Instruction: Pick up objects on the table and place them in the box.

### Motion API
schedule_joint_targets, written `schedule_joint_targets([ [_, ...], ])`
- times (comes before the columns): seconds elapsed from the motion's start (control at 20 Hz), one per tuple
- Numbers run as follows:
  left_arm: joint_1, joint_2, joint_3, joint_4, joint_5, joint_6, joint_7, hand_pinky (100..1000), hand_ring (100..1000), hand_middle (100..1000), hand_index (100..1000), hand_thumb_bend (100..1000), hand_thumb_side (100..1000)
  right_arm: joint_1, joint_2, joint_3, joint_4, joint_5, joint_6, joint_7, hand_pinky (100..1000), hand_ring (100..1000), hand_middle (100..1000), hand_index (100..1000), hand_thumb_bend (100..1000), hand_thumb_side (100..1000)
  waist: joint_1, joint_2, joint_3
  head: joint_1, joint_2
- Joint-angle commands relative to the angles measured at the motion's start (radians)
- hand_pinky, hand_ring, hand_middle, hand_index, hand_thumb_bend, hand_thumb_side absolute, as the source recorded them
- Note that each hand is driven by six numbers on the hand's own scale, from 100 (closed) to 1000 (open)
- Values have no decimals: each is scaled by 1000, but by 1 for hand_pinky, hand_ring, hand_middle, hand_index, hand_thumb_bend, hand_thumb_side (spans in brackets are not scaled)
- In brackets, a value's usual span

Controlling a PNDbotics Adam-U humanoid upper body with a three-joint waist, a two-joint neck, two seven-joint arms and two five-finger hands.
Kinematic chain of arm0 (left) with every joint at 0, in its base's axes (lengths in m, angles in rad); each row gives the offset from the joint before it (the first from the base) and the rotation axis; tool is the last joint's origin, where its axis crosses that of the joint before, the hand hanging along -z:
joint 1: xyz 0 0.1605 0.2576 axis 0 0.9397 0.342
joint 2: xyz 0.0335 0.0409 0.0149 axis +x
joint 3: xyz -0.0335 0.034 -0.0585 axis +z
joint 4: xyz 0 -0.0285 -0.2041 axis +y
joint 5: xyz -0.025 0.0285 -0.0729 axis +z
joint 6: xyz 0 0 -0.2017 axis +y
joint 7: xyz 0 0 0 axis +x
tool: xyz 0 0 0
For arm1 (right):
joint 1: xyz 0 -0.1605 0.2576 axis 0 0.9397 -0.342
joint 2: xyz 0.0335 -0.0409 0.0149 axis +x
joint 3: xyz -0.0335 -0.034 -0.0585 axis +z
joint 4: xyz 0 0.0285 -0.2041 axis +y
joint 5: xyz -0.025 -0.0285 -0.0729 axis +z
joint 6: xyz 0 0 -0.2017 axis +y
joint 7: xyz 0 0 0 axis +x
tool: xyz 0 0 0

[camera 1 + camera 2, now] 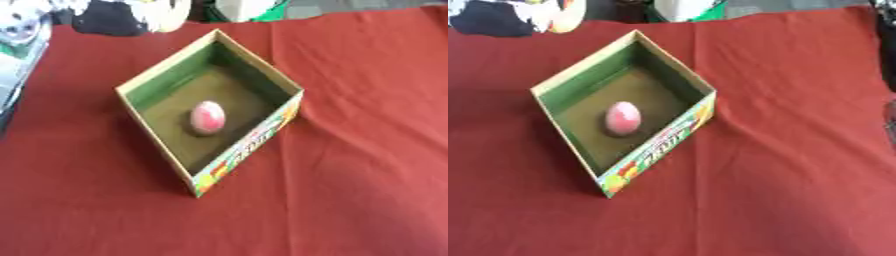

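from my remote station i see a table covered by a red cloth (367,165), creased in a few shallow folds towards the right side. a cardboard box (248,141) stands open-topped on the cloth, left of the table's centre and turned so that one corner points at the near edge and the opposite corner at the far edge. its inner walls are green, its floor is a dull brown, and the outer wall facing the near right edge carries a colourful print with lettering i cannot read.

inside the box lies one pink and white ball (208,117). it rests on the floor of the box, roughly at the middle, apart from all four walls.

no other loose item shows on the open cloth around the box.

along the far edge of the table i note a dark rounded shape (109,17) at the far left corner, with a pale curved object (166,15) just beside it and a white and green item (249,9) further right. a light-coloured object (17,45) lies along the left edge. i cannot identify most of these.

the left robot hand appears at the far left, but i cannot report whether its fingers are spread, narrowed or holding anything.
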Motion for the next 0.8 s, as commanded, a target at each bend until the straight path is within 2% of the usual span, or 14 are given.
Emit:
schedule_joint_targets([
  [0.05,-24,-24,-19,26,-10,-24,-3,361,416,402,457,100,381,-18,-11,-9,-19,-10,1,1,848,823,728,886,100,705,-3,-16,0,3,2],
  [0.25,-15,-88,-41,64,-79,-46,-26,366,423,409,462,100,371,-25,-9,-5,-19,-13,-4,6,848,824,729,886,100,704,-6,-16,1,7,17],
  [0.45,-12,-133,-59,105,-145,-62,-36,371,429,416,469,100,358,-27,-6,-3,-19,-14,-4,8,849,824,728,886,100,707,-7,-16,3,21,14],
  [0.8,-5,-171,-85,200,-182,-85,-74,418,469,452,508,100,315,-26,-2,-3,-19,-13,-3,10,850,824,727,886,100,700,-8,-12,1,30,4],
])
